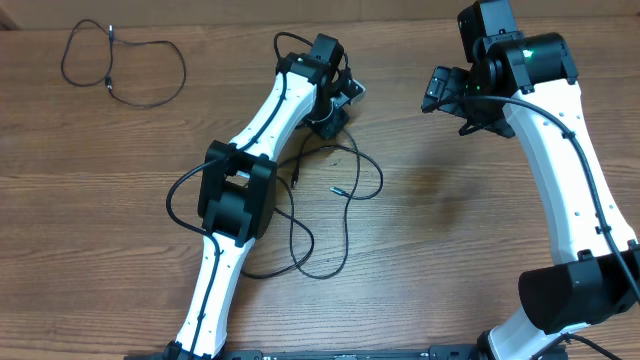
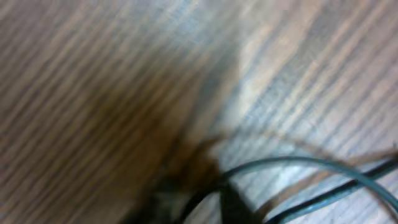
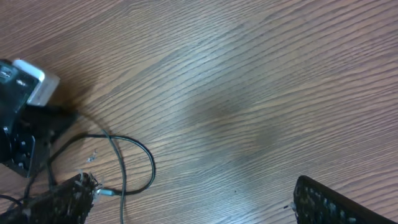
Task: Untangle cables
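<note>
Tangled cables sprawl mid-table, with one loose cable looped at the far left. Left gripper sits on the tangle's far end, closing on a cable. Right gripper hovers right, spread wide, empty.

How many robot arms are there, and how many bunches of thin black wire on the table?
Robot arms: 2, the left arm and the right arm
Thin black wire bunches: 2, the loose loop and the tangled bunch
Total: 4
</note>
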